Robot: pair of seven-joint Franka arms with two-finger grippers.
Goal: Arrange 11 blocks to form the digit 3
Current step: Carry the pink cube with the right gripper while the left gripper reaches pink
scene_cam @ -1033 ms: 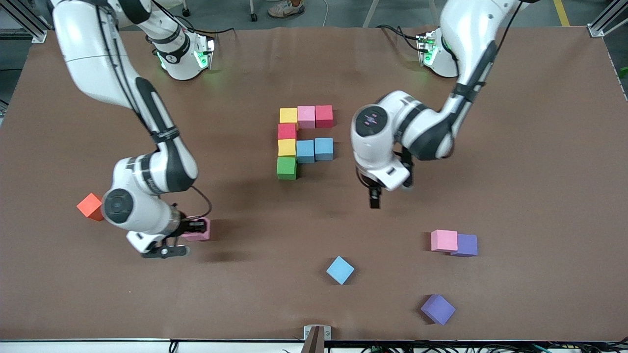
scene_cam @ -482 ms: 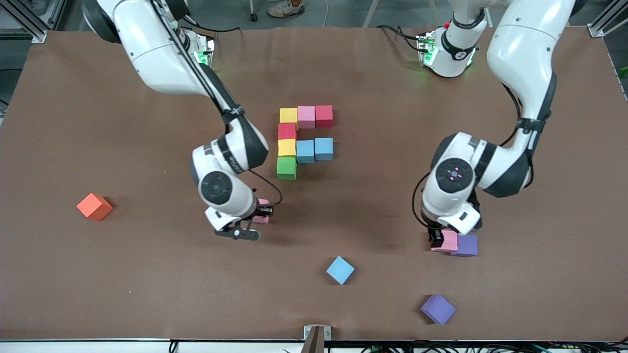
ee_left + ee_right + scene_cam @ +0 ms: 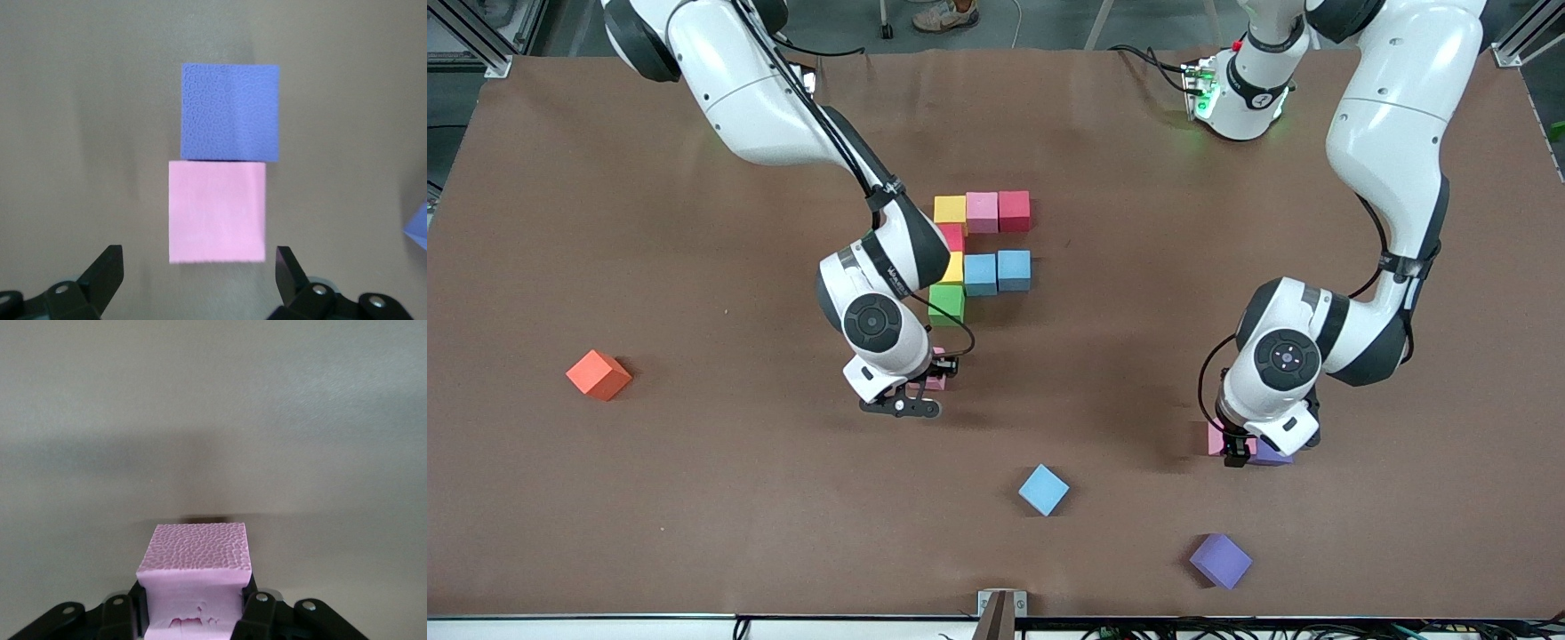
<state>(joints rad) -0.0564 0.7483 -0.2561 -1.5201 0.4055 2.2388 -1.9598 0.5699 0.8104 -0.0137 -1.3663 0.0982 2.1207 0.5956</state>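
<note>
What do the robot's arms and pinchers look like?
Both arms are glossy white with rounded shells and black bands at the joints. A thin black cable runs along each arm. Each wrist has a round dark cap. Green lights glow at the bases. The left gripper has black wedge-shaped fingers with silver screws; the right gripper is black too, with silver screws.

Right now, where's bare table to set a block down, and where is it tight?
Bare: the stretch between the block figure and the pink block under the left gripper; also between the orange cube and the right gripper. Tight: pink block touches the purple block; the right gripper's pink block hangs just off the green block.
</note>
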